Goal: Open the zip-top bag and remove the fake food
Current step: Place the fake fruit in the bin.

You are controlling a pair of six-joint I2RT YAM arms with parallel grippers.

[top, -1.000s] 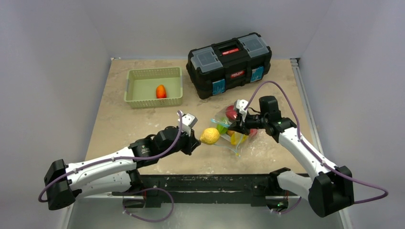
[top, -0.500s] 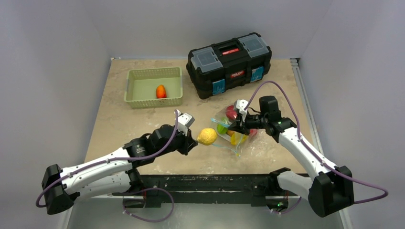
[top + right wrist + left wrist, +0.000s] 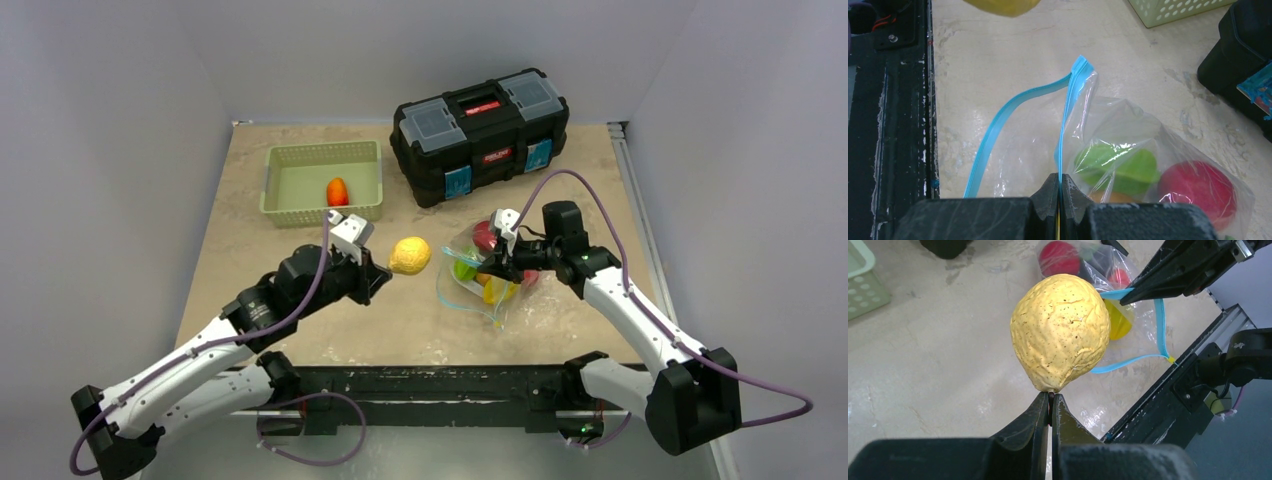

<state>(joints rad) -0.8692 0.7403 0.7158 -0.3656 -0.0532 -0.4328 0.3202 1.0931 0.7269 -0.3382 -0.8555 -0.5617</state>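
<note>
Two clamped grips
Left gripper (image 3: 1050, 400) holds bumpy yellow plastic lemon (image 3: 1060, 332); right gripper (image 3: 1060, 182) nips teal strip (image 3: 1068, 110) of clear crinkly zip-top bag (image 3: 1020, 150)

We are finding no legible text in any view. We are seeing one red label (image 3: 485, 106) on the lid and another (image 3: 497, 156) on the front of the black toolbox (image 3: 430, 160); their lettering is appearing too small to read.

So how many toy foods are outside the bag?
2. A lemon held by the left gripper, and an orange piece in the basket. More may be hidden behind the toolbox.
</note>
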